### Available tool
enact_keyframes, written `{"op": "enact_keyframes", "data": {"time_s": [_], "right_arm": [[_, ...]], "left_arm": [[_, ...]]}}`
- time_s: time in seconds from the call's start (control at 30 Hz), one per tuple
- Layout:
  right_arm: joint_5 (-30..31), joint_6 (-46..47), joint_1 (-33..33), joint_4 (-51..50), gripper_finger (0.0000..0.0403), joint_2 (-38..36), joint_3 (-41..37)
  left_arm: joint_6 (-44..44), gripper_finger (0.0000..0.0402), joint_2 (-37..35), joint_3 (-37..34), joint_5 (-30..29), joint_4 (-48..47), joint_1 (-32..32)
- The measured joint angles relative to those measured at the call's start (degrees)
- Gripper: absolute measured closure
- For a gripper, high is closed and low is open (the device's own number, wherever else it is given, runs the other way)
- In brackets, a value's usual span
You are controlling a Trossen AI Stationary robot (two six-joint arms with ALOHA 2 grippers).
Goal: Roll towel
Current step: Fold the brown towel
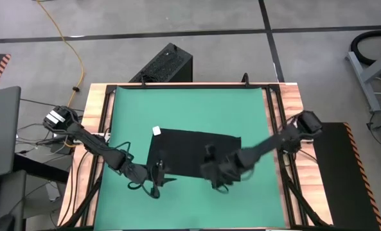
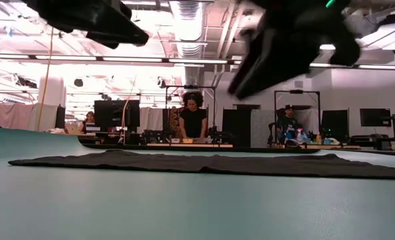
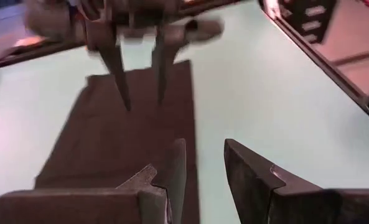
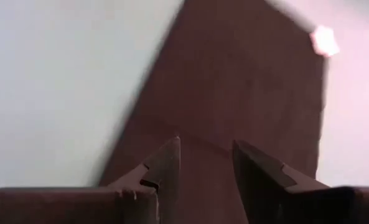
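Observation:
The black towel (image 1: 193, 154) lies flat as a rectangle on the green table top, with its small white tag (image 1: 156, 131) at its far left corner. In the low view the towel (image 2: 210, 163) rests flat on the surface. My left gripper (image 1: 159, 176) is open over the towel's near left corner, and in the left wrist view (image 3: 204, 149) its fingers stand above the towel's edge (image 3: 128, 137). My right gripper (image 1: 212, 173) is open over the towel's near edge. The right wrist view (image 4: 206, 149) shows the towel (image 4: 246, 93) and the tag (image 4: 324, 40) beyond its fingers. The low view shows both grippers raised above the cloth.
A hard black ribbed box (image 1: 164, 64) stands on the floor beyond the table's far edge. Wooden boards and black rails (image 1: 277, 128) frame the green mat. Bare green mat (image 1: 190, 106) lies far of the towel. People (image 2: 192, 117) are in the room behind.

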Motion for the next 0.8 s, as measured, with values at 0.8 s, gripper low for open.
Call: {"op": "enact_keyframes", "data": {"time_s": [0.8], "right_arm": [[-22.18,-49.9,-26.74,-5.36,0.0237,3.82,3.12]], "left_arm": [[-10.31,0.0301,0.07,-0.08,-12.69,-10.45,1.75]]}}
